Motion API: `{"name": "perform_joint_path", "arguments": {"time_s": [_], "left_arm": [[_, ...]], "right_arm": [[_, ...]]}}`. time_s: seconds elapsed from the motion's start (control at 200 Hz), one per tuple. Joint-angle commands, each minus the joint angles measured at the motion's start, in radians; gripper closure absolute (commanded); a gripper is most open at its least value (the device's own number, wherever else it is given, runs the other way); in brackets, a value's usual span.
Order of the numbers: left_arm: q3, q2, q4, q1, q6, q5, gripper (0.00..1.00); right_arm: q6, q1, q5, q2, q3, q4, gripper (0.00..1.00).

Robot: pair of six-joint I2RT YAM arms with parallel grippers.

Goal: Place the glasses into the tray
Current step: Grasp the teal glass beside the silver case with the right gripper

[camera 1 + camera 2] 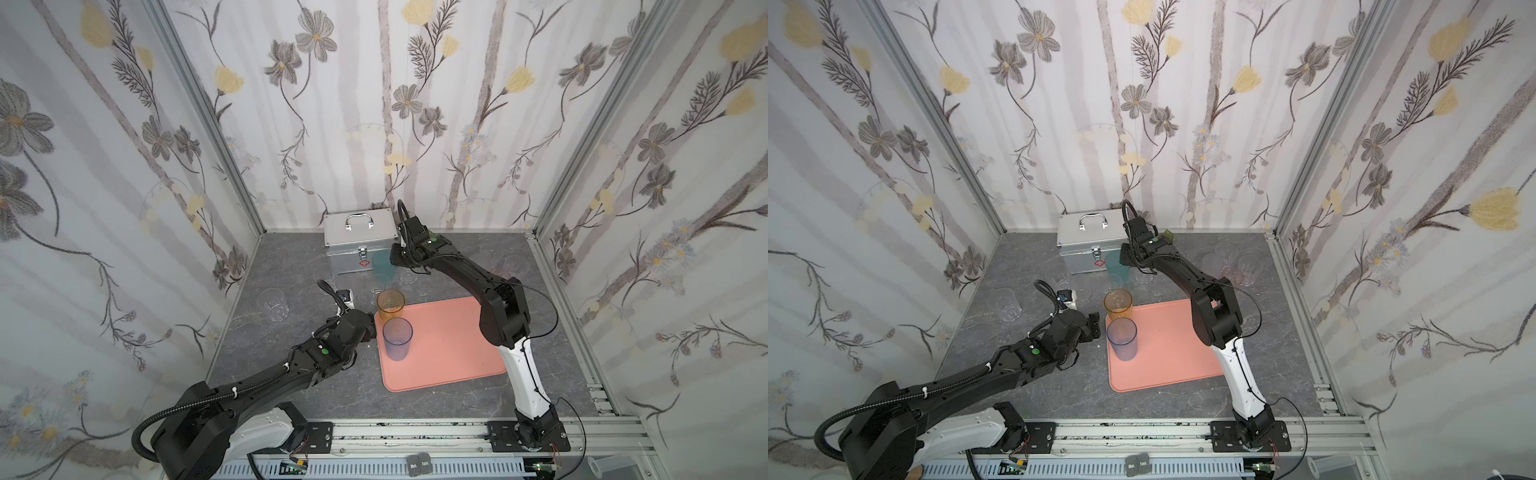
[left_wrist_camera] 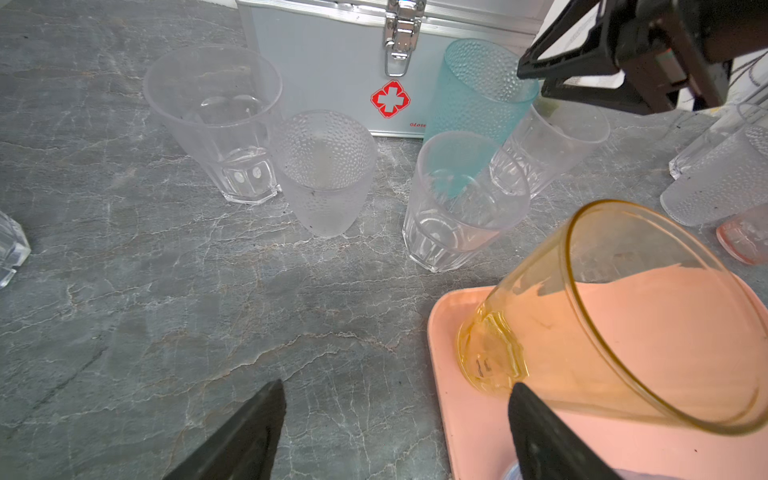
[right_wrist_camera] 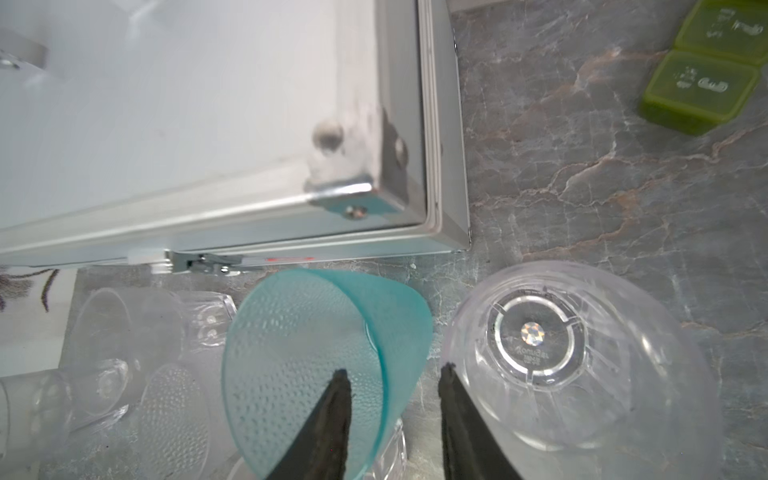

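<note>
My right gripper point(image 3: 394, 369) straddles the teal tumbler's point(image 3: 291, 353) rim beyond the tray point(image 1: 453, 345), jaws parted, not clamped. My left gripper point(image 2: 397, 384) gapes empty beside the tray's corner, where the amber tumbler point(image 1: 390, 301) and blue tumbler point(image 1: 397, 338) stand.

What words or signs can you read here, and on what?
A red cross sign: silver metal case front.
"GLose", red, cut off: same case.
"Mon." "Tues.": two black tags by the front rail.
Raised letters under a clear glass and on the green block: too blurred.
</note>
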Motion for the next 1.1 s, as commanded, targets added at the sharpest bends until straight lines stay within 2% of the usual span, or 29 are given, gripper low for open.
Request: {"name": "perform_joint_path", "arguments": {"time_s": [0.0, 0.065, 0.27, 0.35, 0.734, 1.094], "left_arm": [[-0.002, 0.008, 0.032, 0.001, -0.015, -0.002, 0.13], [-0.001, 0.014, 0.036, 0.001, -0.016, 0.003, 0.13], [-0.005, 0.011, 0.041, 0.002, -0.022, 0.010, 0.13], [-0.014, -0.008, 0.041, 0.001, -0.023, 0.002, 0.13], [-0.024, -0.101, 0.033, 0.000, -0.019, -0.014, 0.16], [0.045, -0.225, -0.108, -0.032, -0.007, -0.142, 0.18]], "right_arm": [[-0.014, 0.000, 0.016, 0.006, 0.008, -0.001, 0.65], [-0.018, -0.002, 0.018, 0.005, 0.008, 0.002, 0.67], [-0.039, -0.009, 0.007, -0.004, 0.008, 0.004, 0.88], [-0.051, -0.008, 0.001, -0.032, 0.006, 0.003, 0.92], [-0.096, 0.006, -0.004, -0.312, -0.130, 0.019, 1.00], [-0.090, -0.005, 0.061, -0.757, -0.528, 0.073, 1.00]]}}
